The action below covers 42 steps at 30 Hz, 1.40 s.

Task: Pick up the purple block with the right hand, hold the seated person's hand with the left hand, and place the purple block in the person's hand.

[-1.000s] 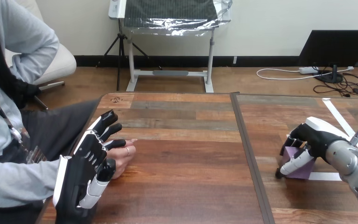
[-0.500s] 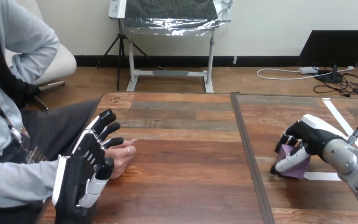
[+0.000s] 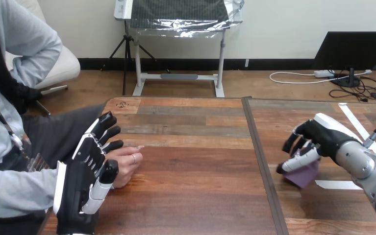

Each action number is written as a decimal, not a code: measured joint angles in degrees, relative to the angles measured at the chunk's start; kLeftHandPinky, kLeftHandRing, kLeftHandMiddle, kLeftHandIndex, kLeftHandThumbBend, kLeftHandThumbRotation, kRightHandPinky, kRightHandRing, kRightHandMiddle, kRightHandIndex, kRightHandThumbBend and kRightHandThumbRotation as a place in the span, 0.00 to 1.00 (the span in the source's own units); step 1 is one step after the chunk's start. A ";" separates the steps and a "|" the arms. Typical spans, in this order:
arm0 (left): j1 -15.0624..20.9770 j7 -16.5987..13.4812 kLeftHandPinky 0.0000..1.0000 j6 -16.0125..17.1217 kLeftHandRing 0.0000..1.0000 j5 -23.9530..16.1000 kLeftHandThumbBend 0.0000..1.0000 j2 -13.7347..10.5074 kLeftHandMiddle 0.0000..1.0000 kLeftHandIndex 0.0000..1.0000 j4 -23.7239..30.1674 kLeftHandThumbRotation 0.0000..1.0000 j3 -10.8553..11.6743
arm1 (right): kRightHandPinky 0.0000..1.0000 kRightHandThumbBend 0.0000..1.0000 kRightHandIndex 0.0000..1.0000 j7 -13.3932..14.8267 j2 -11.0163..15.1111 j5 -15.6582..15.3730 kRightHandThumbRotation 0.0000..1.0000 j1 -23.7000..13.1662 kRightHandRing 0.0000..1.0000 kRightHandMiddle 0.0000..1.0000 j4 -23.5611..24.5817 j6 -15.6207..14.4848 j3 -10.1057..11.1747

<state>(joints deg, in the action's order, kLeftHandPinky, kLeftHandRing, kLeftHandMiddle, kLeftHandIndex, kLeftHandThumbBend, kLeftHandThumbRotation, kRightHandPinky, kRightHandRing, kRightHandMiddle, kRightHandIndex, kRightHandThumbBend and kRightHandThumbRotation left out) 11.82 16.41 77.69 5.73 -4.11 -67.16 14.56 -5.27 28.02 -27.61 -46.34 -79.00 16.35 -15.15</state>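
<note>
Two robot hands are over the table [image 3: 190,191]. The left hand [image 3: 85,171], fingers straight and released, stands just beside the person's hand [image 3: 127,161]. The right hand [image 3: 323,136], at the table's right, has its fingers grasping the purple block [image 3: 304,173]. The block is tilted with a corner pointing down, and no long axis can be told. Since a second ago, the right hand and block have shifted left and the block has tipped further.

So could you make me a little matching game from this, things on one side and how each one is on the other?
1 purple block
2 left hand
3 person's hand
4 white tape

a stuck flat on the table, at the right
b black and white, fingers straight
c in the right hand's curled fingers
d lying beside the left hand

Pairs: 1c, 2b, 3d, 4a
</note>
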 measured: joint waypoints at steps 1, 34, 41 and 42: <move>0.00 -1.06 0.75 0.00 0.84 -0.99 1.00 -0.11 0.87 0.86 0.00 0.86 0.04 | 0.38 0.83 0.52 0.01 -0.08 0.19 0.00 -0.01 0.45 0.52 0.01 0.23 0.10; 0.03 -24.12 0.74 -1.14 0.84 -17.18 1.00 -3.54 0.86 0.85 0.02 0.86 -0.68 | 0.34 0.81 0.52 0.95 -2.73 3.16 0.00 -0.69 0.40 0.47 0.60 5.06 2.33; 0.03 -25.46 0.74 -1.25 0.84 -17.75 1.00 -4.08 0.86 0.84 0.02 0.85 -1.69 | 0.35 0.81 0.52 1.09 -2.98 3.15 0.00 -0.73 0.42 0.48 0.83 5.06 2.34; 0.03 -25.53 0.74 -1.25 0.84 -17.75 1.00 -4.11 0.86 0.84 0.02 0.85 -1.91 | 0.36 0.81 0.52 1.11 -3.01 3.14 0.00 -0.73 0.43 0.49 0.85 5.05 2.33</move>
<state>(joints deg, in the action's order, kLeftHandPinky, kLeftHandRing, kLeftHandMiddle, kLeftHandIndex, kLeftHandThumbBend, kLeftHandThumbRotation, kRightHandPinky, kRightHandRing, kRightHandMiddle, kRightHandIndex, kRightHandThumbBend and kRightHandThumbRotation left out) 11.85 -9.12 76.44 -12.02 -8.22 -67.14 12.65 -4.16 25.01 -24.46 -47.07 -78.15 21.40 -12.82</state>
